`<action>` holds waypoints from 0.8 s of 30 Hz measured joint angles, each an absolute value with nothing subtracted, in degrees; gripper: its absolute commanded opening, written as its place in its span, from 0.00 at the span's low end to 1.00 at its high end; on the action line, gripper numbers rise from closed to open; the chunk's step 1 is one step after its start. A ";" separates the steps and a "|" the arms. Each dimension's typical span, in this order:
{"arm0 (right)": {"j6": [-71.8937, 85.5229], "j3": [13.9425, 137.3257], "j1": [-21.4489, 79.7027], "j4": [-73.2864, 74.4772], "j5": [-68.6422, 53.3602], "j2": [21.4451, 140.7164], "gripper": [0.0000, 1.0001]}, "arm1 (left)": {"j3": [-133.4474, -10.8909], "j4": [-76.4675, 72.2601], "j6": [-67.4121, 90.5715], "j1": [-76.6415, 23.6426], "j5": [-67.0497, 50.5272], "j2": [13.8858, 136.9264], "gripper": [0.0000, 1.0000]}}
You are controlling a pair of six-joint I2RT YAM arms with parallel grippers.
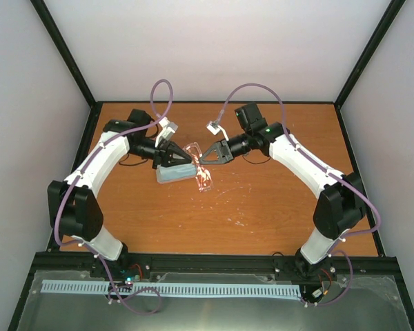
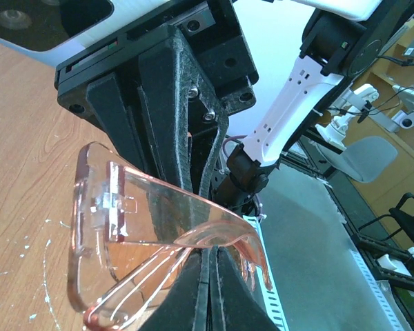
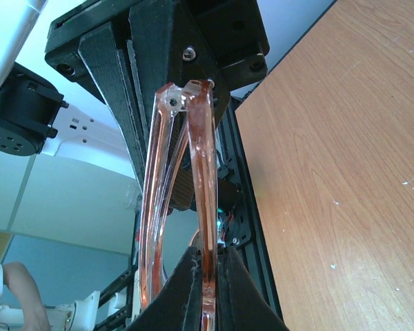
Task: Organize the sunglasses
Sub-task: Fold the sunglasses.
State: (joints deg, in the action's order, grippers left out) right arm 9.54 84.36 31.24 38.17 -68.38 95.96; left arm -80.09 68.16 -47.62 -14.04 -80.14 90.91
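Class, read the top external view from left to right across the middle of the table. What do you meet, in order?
left arm → left gripper → sunglasses → right gripper → right arm. The pale blue item under the left gripper overlaps it, so it is left out.

The far middle is blocked by the sunglasses (image 1: 202, 178) and the case (image 1: 172, 175) beside them; open table (image 1: 262, 200) is found nearer.

The sunglasses (image 2: 145, 207) run off the left wrist view's bottom edge; overhead, a pale blue item (image 1: 171, 176) seems partly hidden.
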 measured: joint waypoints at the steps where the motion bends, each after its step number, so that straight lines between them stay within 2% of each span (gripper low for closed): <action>1: 9.78 84.36 31.24 37.91 -68.40 95.96 0.03 | -80.09 67.96 -47.44 -14.04 -80.14 90.91 0.01; 8: 10.55 84.36 31.22 36.97 -68.34 95.94 0.03 | -80.09 67.48 -47.00 -14.06 -80.07 90.91 0.06; 16: 12.25 83.88 31.20 34.68 -68.27 95.20 0.03 | -80.09 68.62 -48.05 -14.33 -78.94 90.94 0.01; 24: 12.97 83.81 31.09 33.89 -67.94 94.78 0.04 | -80.12 68.51 -47.72 -14.33 -79.05 90.91 0.01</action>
